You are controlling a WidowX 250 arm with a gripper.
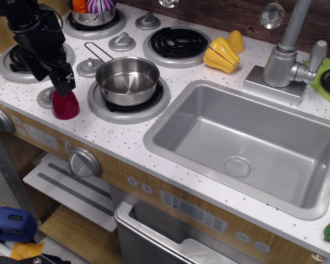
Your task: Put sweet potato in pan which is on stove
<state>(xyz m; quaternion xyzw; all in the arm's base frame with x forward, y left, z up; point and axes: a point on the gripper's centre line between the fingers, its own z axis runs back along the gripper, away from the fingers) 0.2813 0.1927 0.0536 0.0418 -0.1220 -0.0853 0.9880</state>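
Sink (170,144) is noted filling the right half of the worktop, empty, tap (289,55) at its back edge. Stove (154,69) is noted across the left half; four burners, knobs between.

Pan (127,81) is seated on the front burner nearest the sink, empty, wire handle toward the back-left. A second pot (94,15) w/ toys is at the back-left corner. Corn (224,52) lies near the back edge, between stove and tap.

Gripper (64,88) is at the front-left, pointing down, tips right at the top of the potato (65,104). Whether fingers are clamped on it or loose cannot be told; contact is hidden by the pads.

Potato stands upright near the front edge, just left of the pan's burner ring, not in the pan.

Handling, judged: light, rigid, glossy plastic; prob. slippery, taper may squirt out. Grip is best taken across the wider body.

Room: short lift and carry right; pan rim to be cleared. Front edge is close; a drop could roll off.
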